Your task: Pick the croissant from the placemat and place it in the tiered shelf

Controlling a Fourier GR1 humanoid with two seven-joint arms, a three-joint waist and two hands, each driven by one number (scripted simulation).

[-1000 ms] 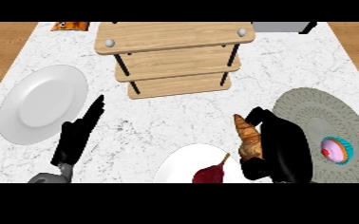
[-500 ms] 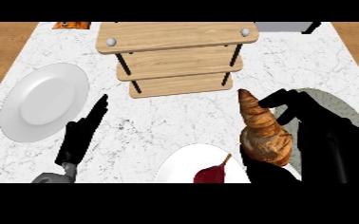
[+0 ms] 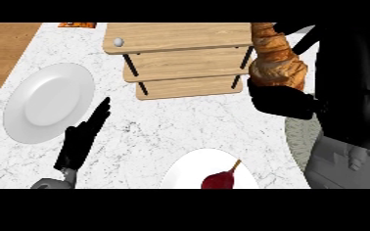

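My right hand (image 3: 289,103) fills the right side of the head view, its fingers curled round the golden-brown croissant (image 3: 276,58). It holds the croissant upright and close to the camera, in front of the right end of the wooden tiered shelf (image 3: 173,54). The shelf stands at the back centre with its stepped boards bare. A sliver of the grey placemat (image 3: 298,137) shows at the right, mostly hidden behind my right forearm. My left hand (image 3: 83,139) rests open at the lower left, fingers straight, on the marble counter.
A white plate (image 3: 47,100) lies at the left. Another white plate (image 3: 188,173) with a dark red pear (image 3: 220,180) on it sits at the bottom centre. An orange item (image 3: 76,24) lies at the back left corner.
My right hand has lifted the croissant up and toward the shelf's right end, so it now looms larger and covers the placemat. The left hand has stayed put.
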